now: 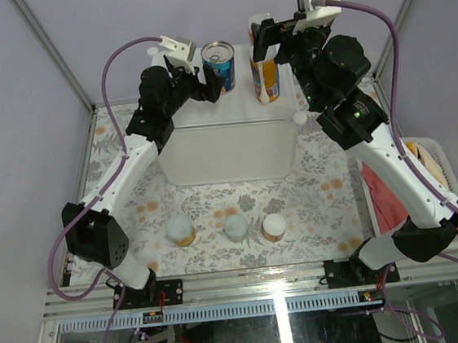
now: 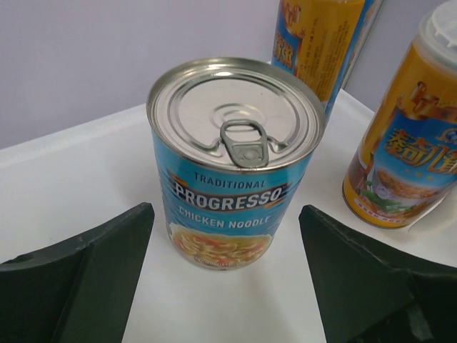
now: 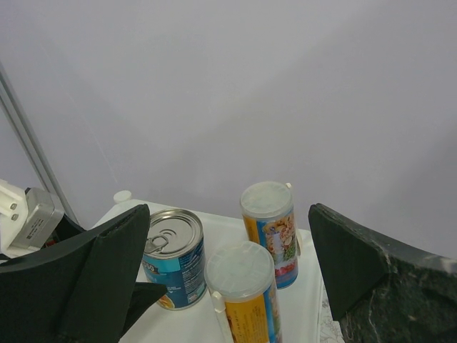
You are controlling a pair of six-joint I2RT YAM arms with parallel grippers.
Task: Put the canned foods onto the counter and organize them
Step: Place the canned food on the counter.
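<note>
A blue-labelled tin (image 2: 232, 164) with a pull-tab lid stands upright on the white counter (image 1: 231, 151), near its far edge. My left gripper (image 2: 226, 214) is open just in front of the tin, one finger off each side, with gaps on both sides. Two tall yellow-orange cans (image 3: 246, 293) (image 3: 270, 229) with pale lids stand to the tin's right. My right gripper (image 3: 228, 221) hangs open above them, holding nothing. In the top view three short cans (image 1: 179, 230) (image 1: 236, 226) (image 1: 274, 227) sit in a row on the floral table in front of the counter.
A white slatted basket (image 1: 453, 197) with red cloth stands at the table's right edge, beside the right arm. Round white knobs (image 1: 299, 117) mark the counter's corners. The grey back wall is close behind the counter.
</note>
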